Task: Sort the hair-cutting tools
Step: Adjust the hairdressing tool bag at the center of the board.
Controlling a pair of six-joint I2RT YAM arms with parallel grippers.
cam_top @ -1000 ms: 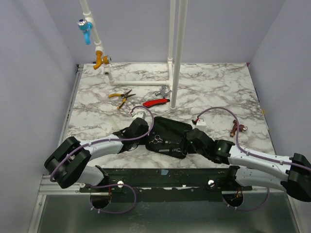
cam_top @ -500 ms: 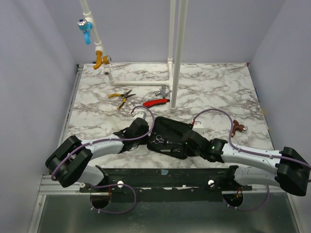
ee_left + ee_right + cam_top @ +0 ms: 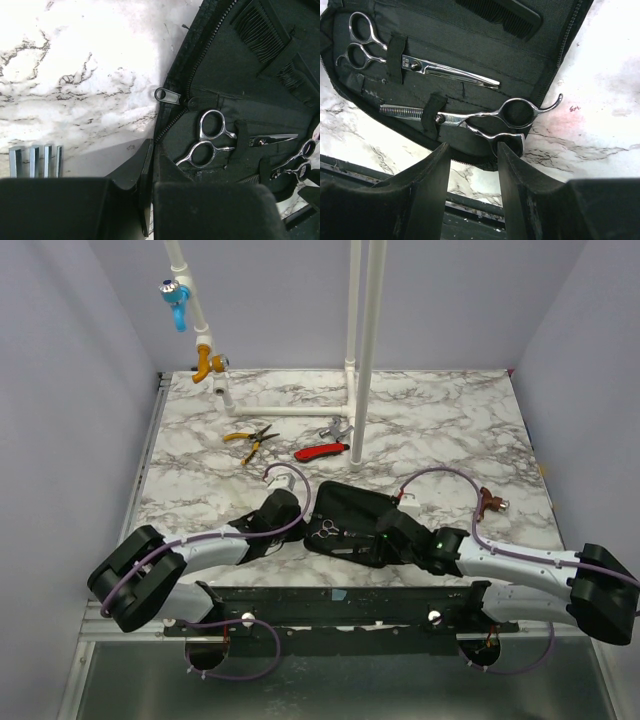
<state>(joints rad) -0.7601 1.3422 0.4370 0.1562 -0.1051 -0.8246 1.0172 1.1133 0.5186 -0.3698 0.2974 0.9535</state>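
Both seen | left end effector (image 3: 150, 175): together, seemingly pinching case (image 3: 215, 65) edge | right end effector (image 3: 474, 155): apart, at scissors (image 3: 485, 120)

Left arm (image 3: 215, 545) and right arm (image 3: 515, 565): white link shells, bulky black joint housings. Thin purple cable (image 3: 440, 469) on each forearm. Small green light (image 3: 437, 537) on right arm, possibly a status LED. Right hand (image 3: 472, 160): fingers (image 3: 427, 175) matte black, wedge-shaped.
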